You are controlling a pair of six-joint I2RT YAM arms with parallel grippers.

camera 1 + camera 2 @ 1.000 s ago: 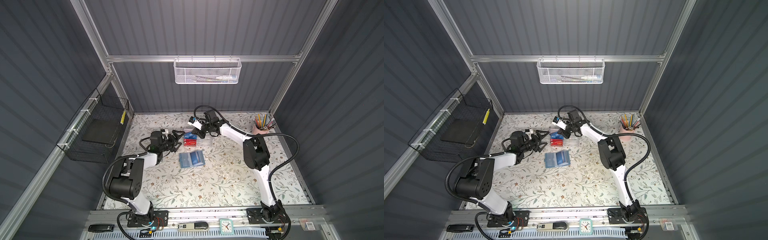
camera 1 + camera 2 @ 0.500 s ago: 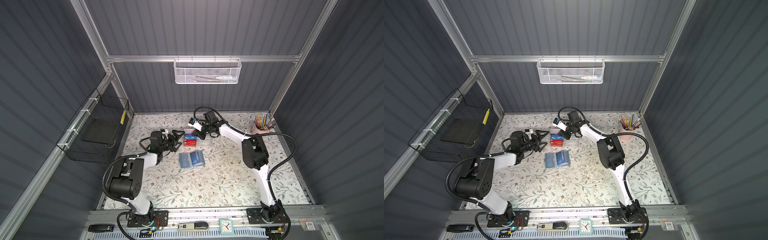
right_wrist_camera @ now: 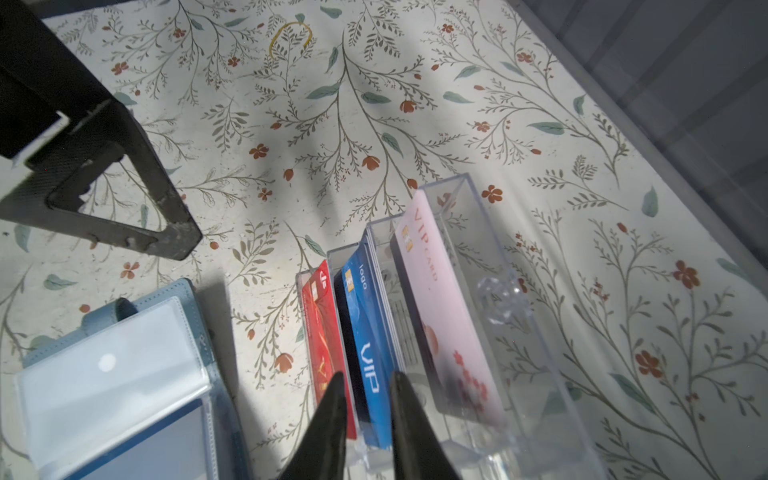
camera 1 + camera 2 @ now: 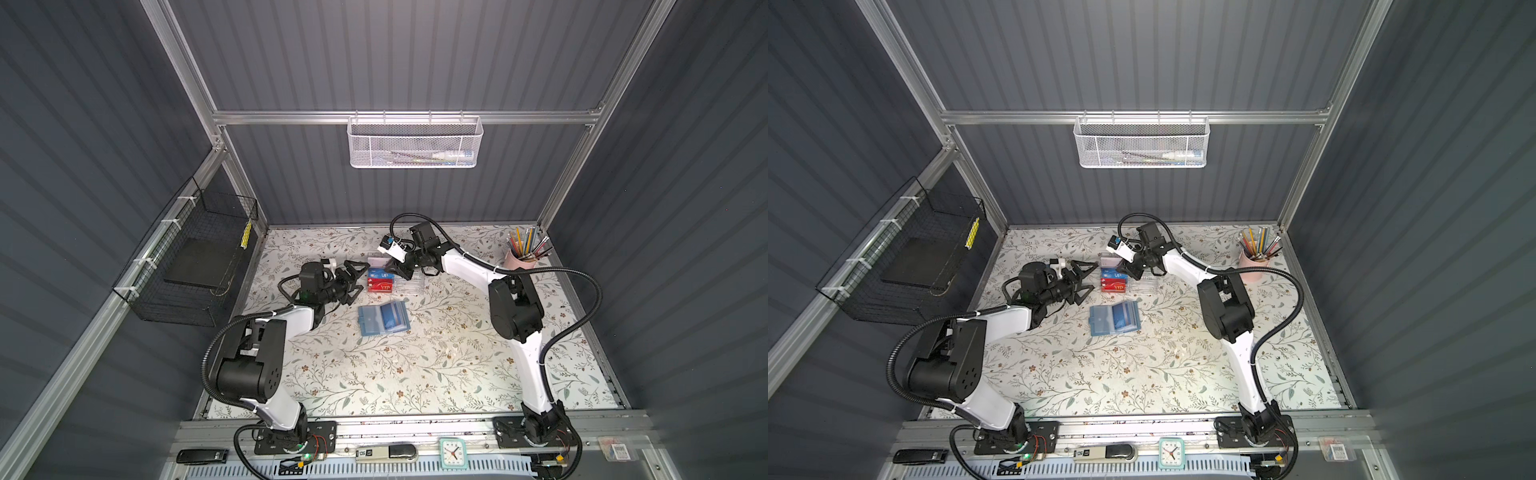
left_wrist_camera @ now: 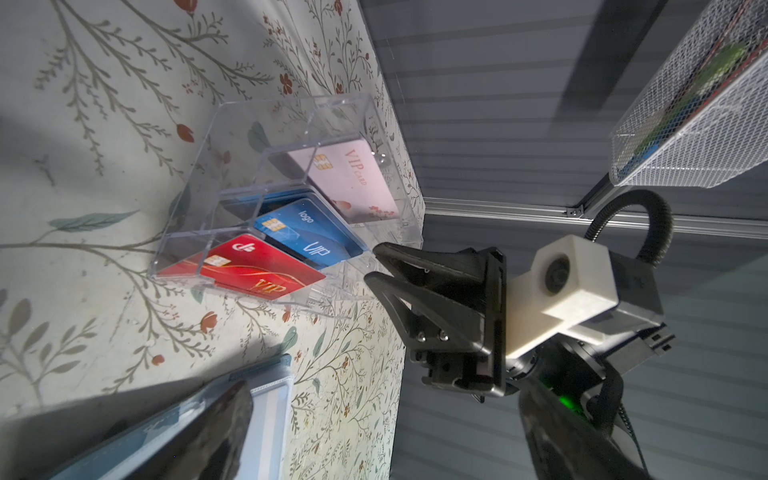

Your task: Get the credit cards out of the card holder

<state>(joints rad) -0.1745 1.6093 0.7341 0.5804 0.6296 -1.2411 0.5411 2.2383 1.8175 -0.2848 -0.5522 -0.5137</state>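
Since a second ago the right gripper's fingers have eased apart slightly, and the arms have hardly shifted. At left, the left gripper (image 4: 354, 279) lies on its side, spread wide and holding nothing, just beside the clear acrylic box (image 4: 411, 283). Nearer the front, the slate-blue card holder (image 4: 370, 322) lies open on the floral table (image 4: 415, 365), with a blue credit card (image 4: 390, 316) in its sleeve. In the box, a blue VIP card (image 3: 368, 332) stands between a red VIP card (image 3: 324, 332) and a pink-white card (image 3: 440, 316). The right gripper (image 3: 366, 378) has a tip either side of the blue VIP card, narrowly parted.

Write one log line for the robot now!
right gripper: slightly open over blue cards in clear box; left gripper: open, empty; card holder: open
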